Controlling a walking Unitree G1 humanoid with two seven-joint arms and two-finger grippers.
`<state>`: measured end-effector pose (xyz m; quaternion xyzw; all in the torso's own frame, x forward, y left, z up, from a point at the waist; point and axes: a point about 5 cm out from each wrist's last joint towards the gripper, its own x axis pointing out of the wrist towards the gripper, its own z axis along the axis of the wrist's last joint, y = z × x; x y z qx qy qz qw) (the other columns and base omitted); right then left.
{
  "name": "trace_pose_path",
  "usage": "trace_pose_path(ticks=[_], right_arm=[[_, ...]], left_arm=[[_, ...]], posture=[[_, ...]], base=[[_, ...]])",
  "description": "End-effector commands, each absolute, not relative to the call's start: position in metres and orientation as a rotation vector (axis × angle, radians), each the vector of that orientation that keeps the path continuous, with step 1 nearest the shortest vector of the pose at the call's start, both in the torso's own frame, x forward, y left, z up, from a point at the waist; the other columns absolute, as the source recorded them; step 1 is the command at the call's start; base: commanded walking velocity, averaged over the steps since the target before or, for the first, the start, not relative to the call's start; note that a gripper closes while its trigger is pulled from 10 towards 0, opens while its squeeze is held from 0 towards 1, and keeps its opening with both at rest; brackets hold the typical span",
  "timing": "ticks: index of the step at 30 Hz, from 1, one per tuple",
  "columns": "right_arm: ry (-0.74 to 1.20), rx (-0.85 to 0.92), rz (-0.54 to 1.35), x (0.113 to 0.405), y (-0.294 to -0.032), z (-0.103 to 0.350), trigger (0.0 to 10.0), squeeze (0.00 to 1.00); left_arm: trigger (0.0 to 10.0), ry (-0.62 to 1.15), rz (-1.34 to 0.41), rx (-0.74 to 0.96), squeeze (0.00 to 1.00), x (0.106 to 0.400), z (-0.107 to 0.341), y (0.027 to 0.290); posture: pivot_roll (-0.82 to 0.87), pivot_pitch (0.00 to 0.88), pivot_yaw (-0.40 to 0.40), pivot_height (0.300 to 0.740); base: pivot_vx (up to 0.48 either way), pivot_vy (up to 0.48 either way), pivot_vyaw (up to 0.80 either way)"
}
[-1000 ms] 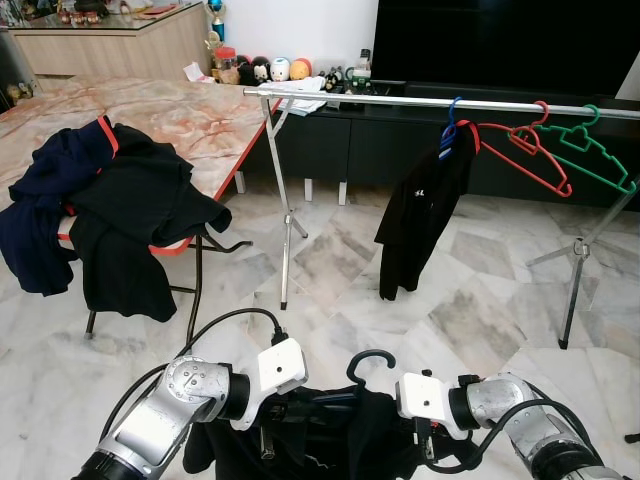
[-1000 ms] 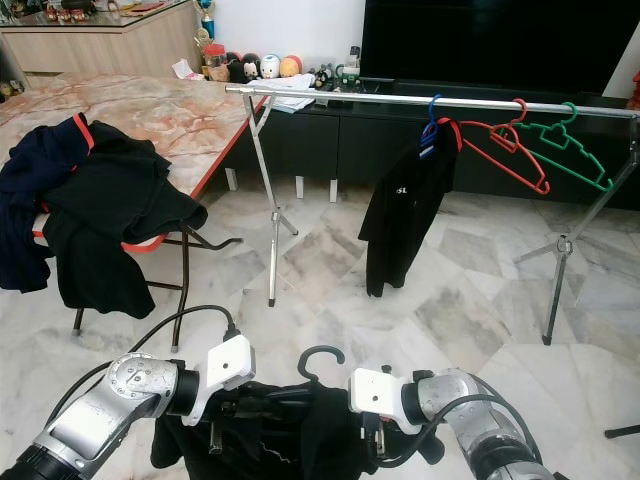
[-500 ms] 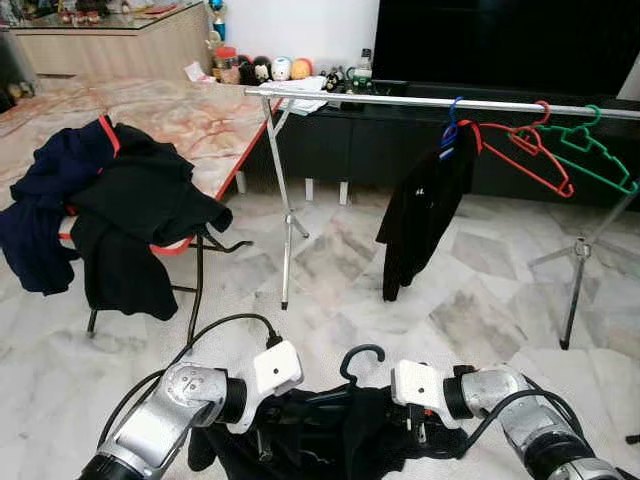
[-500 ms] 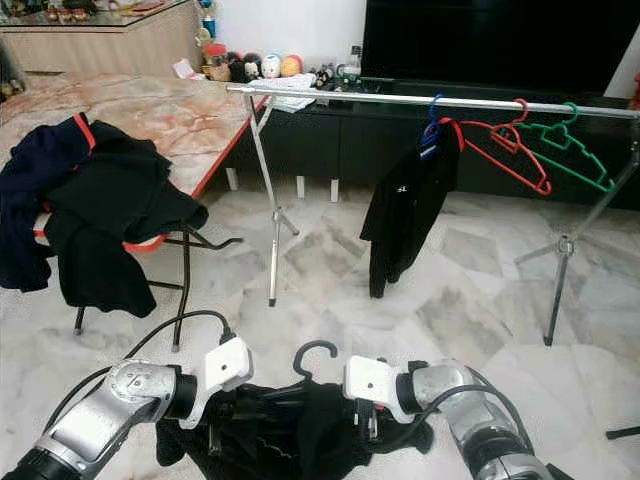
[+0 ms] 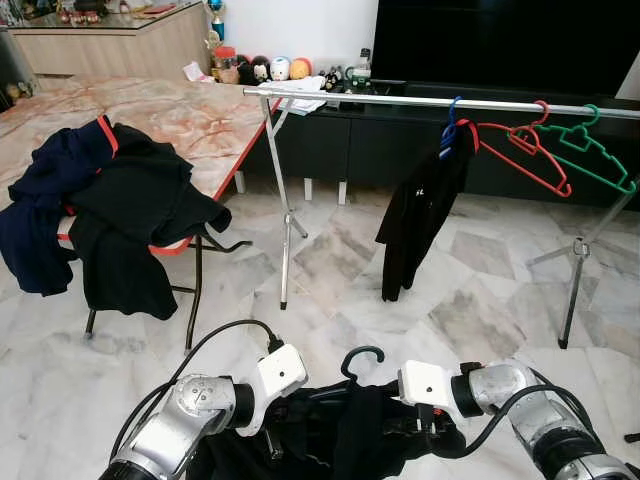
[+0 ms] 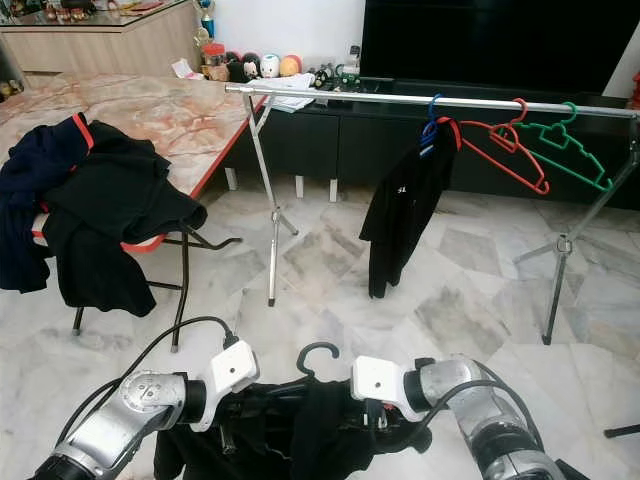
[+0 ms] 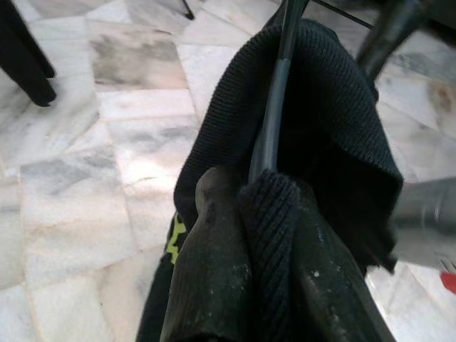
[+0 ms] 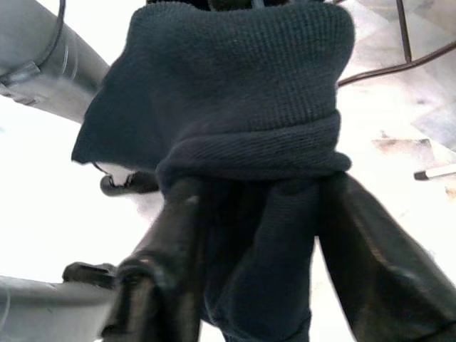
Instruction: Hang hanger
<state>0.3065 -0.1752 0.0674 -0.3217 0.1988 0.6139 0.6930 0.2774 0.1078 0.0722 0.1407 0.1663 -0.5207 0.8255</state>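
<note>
While both grippers, left (image 7: 274, 235) and right (image 8: 256, 235), stay clamped on the shirt (image 5: 350, 440), its hanger (image 5: 362, 358) stayed at about the same height, rail (image 5: 420, 100) still far.

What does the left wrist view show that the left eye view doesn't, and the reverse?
Left wrist view: a close look at the left pincer, its fingers shut on knit cloth, with the hanger bar running between them.

Left eye view: the rail, a hung black top, red hanger, green hanger, and the table with its clothes pile.

Both: the black garment on its hanger and the marble floor.
</note>
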Motion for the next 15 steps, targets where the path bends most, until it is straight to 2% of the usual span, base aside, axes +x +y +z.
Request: trace_pose_path(ticks=[1,5,7,12,13,15], right_arm=[[0.475,-0.757,1.391,0.304,-0.178,0.064,10.0,1.00],[0.498,-0.826,1.318,0.306,-0.183,0.060,10.0,1.00],[0.507,-0.897,1.265,0.307,-0.188,0.057,10.0,1.00],[0.546,-0.975,1.260,0.306,-0.195,0.054,10.0,1.00],[0.566,-1.055,1.224,0.306,-0.201,0.051,10.0,0.76],[0.570,-1.088,1.202,0.306,-0.203,0.050,10.0,0.76]], left_arm=[[0.0,0.312,-0.968,0.311,0.00,0.290,0.080,0.126],[0.0,0.284,-0.948,0.268,0.00,0.290,0.081,0.125],[0.0,0.301,-1.007,0.246,0.00,0.282,0.079,0.123],[0.0,0.304,-1.042,0.238,0.00,0.278,0.079,0.123],[0.0,0.293,-1.037,0.245,0.00,0.279,0.080,0.123],[0.0,0.287,-1.030,0.249,0.00,0.279,0.080,0.124]], posture=[[0.03,0.062,-0.002,0.740],[0.03,0.057,-0.002,0.740],[0.03,0.053,0.000,0.740],[0.03,0.050,0.003,0.740],[0.03,0.045,0.004,0.740],[0.03,0.044,0.004,0.740]], base=[[0.000,0.000,0.00],[0.000,0.000,0.00],[0.000,0.000,0.00],[0.000,0.000,0.00],[0.000,0.000,0.00],[0.000,0.000,0.00]])
